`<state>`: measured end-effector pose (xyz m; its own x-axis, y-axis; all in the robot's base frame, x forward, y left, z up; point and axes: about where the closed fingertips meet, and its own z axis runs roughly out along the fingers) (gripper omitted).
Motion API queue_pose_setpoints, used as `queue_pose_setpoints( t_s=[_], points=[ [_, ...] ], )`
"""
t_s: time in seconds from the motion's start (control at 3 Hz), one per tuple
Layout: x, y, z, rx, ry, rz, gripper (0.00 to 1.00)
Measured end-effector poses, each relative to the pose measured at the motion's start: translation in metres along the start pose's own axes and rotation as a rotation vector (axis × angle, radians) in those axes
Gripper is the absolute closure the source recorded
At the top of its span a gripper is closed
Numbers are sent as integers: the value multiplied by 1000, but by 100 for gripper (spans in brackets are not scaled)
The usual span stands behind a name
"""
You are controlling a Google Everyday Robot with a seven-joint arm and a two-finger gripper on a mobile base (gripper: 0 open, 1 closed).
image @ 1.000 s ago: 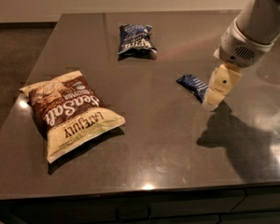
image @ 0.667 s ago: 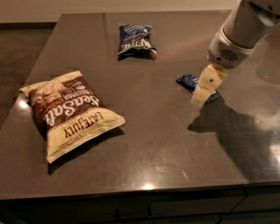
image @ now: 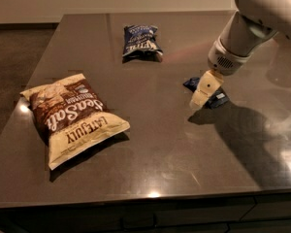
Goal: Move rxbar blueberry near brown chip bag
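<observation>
The rxbar blueberry point(image: 218, 100) is a small flat dark-blue wrapper lying on the table right of centre. My gripper point(image: 202, 92) hangs from the white arm point(image: 254, 18) at the upper right. It is right over the bar and hides its middle, so only the bar's two ends show. The brown chip bag point(image: 72, 115), with cream edges and "Sea Salt" script, lies flat at the table's left, well apart from the bar and the gripper.
A smaller puffy dark-blue chip bag point(image: 140, 42) lies at the back centre of the dark glossy table point(image: 160, 154). The table's front edge runs along the bottom and its left edge borders the dark floor point(image: 14, 62).
My gripper has moved left, from the bar's right side to directly over it. The bar and both bags have not moved.
</observation>
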<state>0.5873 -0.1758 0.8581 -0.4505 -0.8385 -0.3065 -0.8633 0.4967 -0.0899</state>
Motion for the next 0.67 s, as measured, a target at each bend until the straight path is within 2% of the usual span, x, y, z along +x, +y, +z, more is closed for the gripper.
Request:
queue_pose_setpoints(
  t_s=[0.67],
  points=[
    [7,-25,28,-11,2,38,3]
  ],
)
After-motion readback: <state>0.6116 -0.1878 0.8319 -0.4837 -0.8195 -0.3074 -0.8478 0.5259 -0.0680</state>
